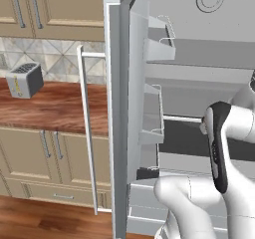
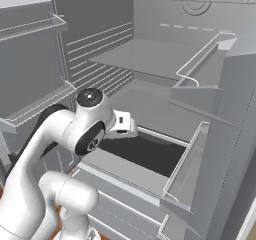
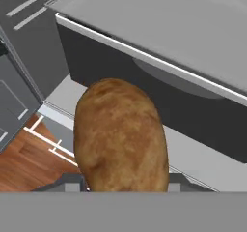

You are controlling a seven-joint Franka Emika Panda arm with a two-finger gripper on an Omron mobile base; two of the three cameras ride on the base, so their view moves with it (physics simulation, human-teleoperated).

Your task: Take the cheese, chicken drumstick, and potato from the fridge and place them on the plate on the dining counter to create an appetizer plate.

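Potato (image 3: 120, 137) upright lengthwise, seemingly gripped, before fridge (image 3: 159, 42)

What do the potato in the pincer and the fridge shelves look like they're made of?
Potato: matte, mottled tan-brown skin with faint speckling, looks like real vegetable. Fridge shelves: smooth grey, probably plastic or glass, with a pale strip along their front edges. Door bins: light grey with thin white wire rails, likely coated metal.
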